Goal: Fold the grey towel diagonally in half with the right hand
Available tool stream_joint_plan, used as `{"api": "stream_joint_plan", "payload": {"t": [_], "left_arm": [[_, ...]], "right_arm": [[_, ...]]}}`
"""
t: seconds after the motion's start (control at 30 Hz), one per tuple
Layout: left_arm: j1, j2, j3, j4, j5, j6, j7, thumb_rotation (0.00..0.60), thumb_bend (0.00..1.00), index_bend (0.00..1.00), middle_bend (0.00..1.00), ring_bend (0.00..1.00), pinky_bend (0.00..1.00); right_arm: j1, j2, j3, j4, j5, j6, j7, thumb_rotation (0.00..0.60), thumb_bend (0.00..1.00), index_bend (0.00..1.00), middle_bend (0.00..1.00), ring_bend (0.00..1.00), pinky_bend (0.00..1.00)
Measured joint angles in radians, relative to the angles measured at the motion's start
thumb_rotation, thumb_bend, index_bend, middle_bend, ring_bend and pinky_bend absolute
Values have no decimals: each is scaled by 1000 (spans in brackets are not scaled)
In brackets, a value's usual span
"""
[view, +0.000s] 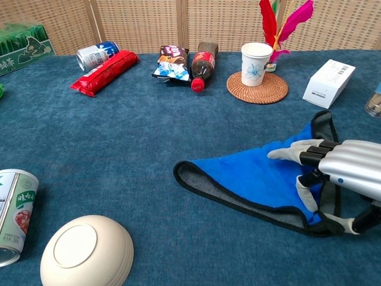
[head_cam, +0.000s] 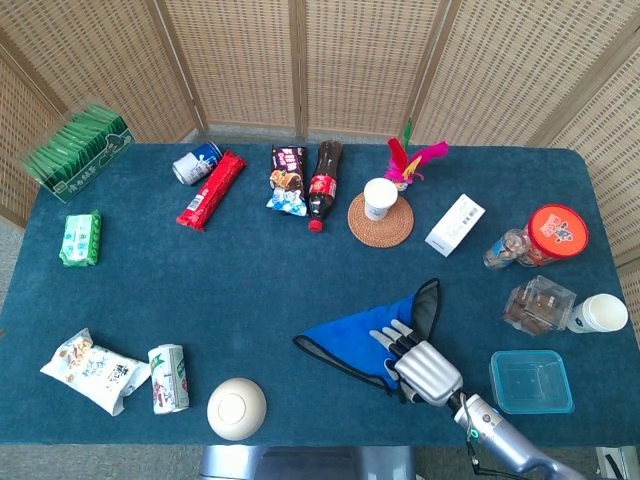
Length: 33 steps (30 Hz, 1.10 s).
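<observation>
Right hand fingers extended, resting on folded grey towel, gripping its edge, blue side up

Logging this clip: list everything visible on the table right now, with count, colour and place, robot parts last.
towel: 1, blue and grey, folded into a triangle, front centre-right
bowl: 1, cream, upside down, front
cans: 2, white-green front left, blue-white back left
snack bags: 2, white front left, dark back centre
red packet: 1, back left
cola bottle: 1, lying down, back centre
paper cups: 2, white, one on a woven coaster, one at right edge
feather toy: 1, pink-red, back
white box: 1, right
green packs: 2, box and packet, left
clear containers: 3, right, including blue-tinted tub
red lid: 1, right
right robot hand: 1, silver, on the towel
</observation>
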Motion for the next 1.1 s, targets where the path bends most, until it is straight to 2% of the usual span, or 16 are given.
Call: {"api": "stream_joint_plan", "payload": {"t": [0.47,0.73,0.9,1.1], "left_arm": [[2,2,1,1,3,2,-7,600,174,60,0,0,0],[2,3,1,2,5,3,-10,600,175,60,0,0,0],[1,3,2,2,8,2,-11,600,173,60,0,0,0],[2,3,2,1,8,3,-14,600,174,60,0,0,0]], "right_arm": [[-12,2,-3,-21,-9,-7,-4,600,496,766,0,0,0],[-6,10,-4,-14,-30,-8,40,600,451,462,0,0,0],[0,17,-8,-14,-44,-11,62,600,470,389,0,0,0],[6,25,-11,-13,-52,-21,73,587,483,377,0,0,0]]}}
